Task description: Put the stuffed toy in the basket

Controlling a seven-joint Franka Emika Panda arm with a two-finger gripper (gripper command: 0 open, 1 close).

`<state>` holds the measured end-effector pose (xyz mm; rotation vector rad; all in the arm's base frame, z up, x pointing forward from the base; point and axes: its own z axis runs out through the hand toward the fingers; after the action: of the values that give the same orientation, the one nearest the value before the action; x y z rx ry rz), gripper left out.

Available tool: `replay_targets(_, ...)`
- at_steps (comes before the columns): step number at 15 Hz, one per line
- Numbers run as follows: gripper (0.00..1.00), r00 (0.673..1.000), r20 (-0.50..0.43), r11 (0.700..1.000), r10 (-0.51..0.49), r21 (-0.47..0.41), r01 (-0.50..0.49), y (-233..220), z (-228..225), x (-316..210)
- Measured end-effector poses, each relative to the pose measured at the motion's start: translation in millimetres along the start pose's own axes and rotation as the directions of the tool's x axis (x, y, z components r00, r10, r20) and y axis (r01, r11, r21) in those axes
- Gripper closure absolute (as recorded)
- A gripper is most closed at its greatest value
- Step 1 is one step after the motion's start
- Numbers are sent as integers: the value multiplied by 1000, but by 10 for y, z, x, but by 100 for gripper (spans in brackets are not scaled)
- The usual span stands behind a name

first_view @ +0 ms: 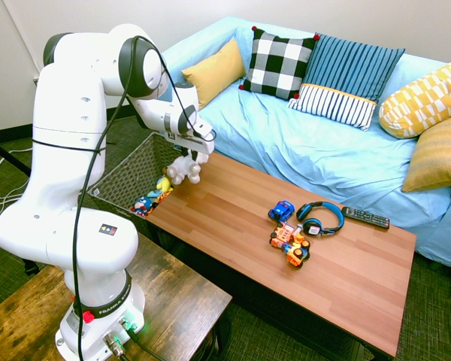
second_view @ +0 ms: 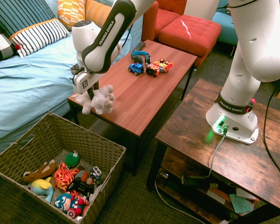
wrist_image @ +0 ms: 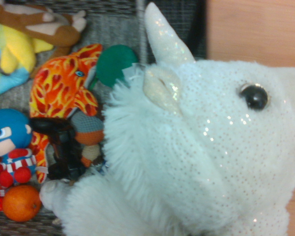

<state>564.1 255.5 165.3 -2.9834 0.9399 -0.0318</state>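
Observation:
The stuffed toy [first_view: 184, 171] is a white fluffy plush with a sparkly horn. It hangs under my gripper [first_view: 193, 156], which is shut on it, at the end of the wooden table [first_view: 233, 226] closest to the basket [first_view: 128, 179]. From the other side, the stuffed toy [second_view: 99, 100] dangles legs-down at the table corner below the gripper [second_view: 90, 90], and the basket [second_view: 113, 182] stands on the floor just beyond and lower. Up close, the stuffed toy [wrist_image: 211, 147] fills most of the wrist view, with the basket's contents behind it.
The basket holds several toys [second_view: 67, 184]. Further along the table lie a blue toy car [first_view: 281, 210], an orange toy vehicle [first_view: 289, 247], blue headphones [first_view: 319, 218] and a remote [first_view: 365, 217]. A blue sofa [first_view: 301, 150] with cushions runs along the table's far side.

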Motion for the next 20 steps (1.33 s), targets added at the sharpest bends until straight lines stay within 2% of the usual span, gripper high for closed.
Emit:
replay_targets(3,100,999,-4,999,-48,3,48,-554,42,-447)
replay_targets(8,100,996,32,996,-86,-1,86,-1068,605,-1050)
replay_targets(9,0,996,41,996,-85,-5,85,-1090,718,-1087)
replay_targets(12,0,996,50,997,-74,-14,74,-1119,922,-1080)
replay_targets(20,0,997,46,998,-64,-12,65,-1142,911,-1038)
